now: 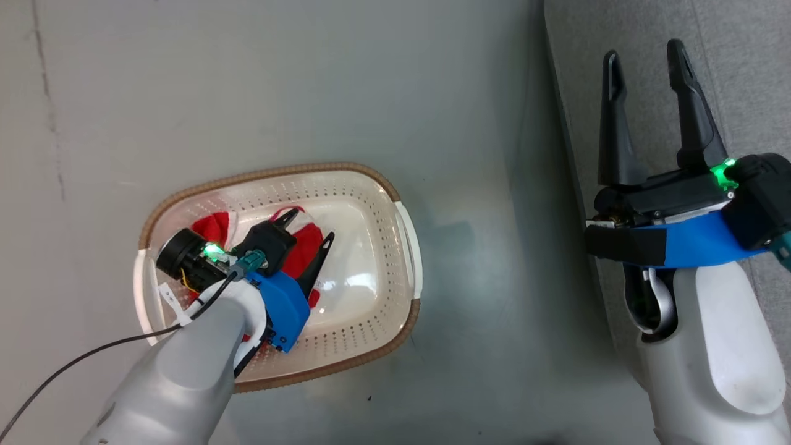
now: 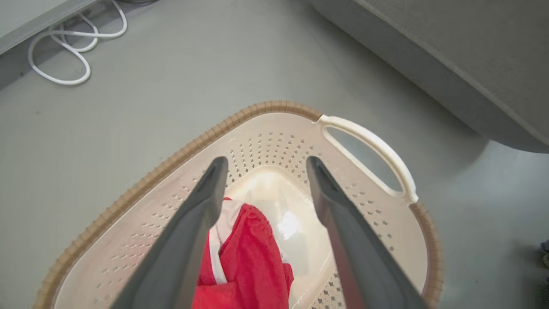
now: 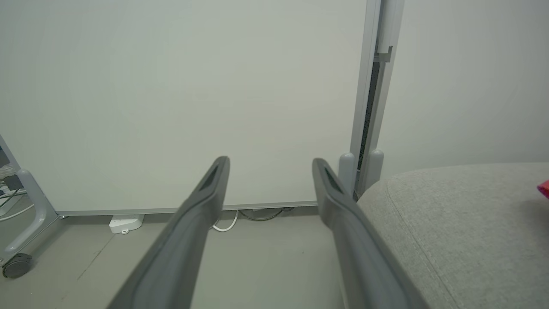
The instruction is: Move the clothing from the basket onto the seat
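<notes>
Spread tool (image 2: 266,165) hovers over clothing (image 2: 248,251) in basket (image 2: 274,106).

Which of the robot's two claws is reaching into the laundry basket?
The left gripper: its open fingers point into the basket, toward the red clothing. The right gripper hangs open over the edge of the grey seat.

No text, number, label or brand can be read in any view. The visible part of the clothing (image 2: 248,257) in the basket (image 2: 274,106) is plain red fabric with white trim. A white tag (image 1: 170,296) by the left wrist is too small to read.
</notes>
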Controlling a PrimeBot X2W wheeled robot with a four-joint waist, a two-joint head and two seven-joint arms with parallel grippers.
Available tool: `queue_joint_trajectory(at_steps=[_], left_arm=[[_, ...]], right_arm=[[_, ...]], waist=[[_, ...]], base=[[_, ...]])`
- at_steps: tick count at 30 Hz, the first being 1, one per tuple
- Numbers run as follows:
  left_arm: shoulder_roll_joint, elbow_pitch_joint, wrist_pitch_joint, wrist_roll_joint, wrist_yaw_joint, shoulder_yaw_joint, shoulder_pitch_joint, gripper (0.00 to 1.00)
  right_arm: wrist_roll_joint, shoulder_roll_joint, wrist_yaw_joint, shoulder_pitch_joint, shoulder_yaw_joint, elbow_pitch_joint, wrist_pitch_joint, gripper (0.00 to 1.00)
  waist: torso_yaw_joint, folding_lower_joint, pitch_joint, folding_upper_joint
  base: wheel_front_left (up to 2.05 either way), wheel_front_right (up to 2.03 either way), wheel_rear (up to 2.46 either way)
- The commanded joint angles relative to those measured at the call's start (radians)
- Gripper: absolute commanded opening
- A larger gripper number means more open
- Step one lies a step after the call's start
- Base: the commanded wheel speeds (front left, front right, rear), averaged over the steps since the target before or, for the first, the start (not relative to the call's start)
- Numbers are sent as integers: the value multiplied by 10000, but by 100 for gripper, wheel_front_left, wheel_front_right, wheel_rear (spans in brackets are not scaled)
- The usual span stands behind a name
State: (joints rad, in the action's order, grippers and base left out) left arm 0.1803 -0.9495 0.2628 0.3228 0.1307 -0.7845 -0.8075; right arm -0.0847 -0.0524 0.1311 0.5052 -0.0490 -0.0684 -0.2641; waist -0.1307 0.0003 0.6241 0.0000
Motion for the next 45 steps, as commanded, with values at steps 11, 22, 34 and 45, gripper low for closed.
queue_joint_trajectory(at_steps=[11,22,34,45], left_arm=[[108,-2071,-340,329,-7,-1980,-1347,100],[308,-2996,-822,168,-7,-3164,-2169,100],[348,-3308,-997,207,-113,-3490,-2829,100],[311,-3394,-1280,24,-339,-3861,-3002,0]], right_arm=[[-49,35,-7,890,-31,377,-5,100],[-154,36,-7,1259,38,718,-5,100],[-252,33,-7,1291,183,854,-5,100],[-245,35,-7,1223,328,918,-5,100]], waist=[[-477,-3,2364,0],[-711,-3,3589,0],[-754,-3,4134,0],[-740,-3,4297,0]], base=[[0,0,0],[0,0,0],[0,0,0],[0,0,0]])
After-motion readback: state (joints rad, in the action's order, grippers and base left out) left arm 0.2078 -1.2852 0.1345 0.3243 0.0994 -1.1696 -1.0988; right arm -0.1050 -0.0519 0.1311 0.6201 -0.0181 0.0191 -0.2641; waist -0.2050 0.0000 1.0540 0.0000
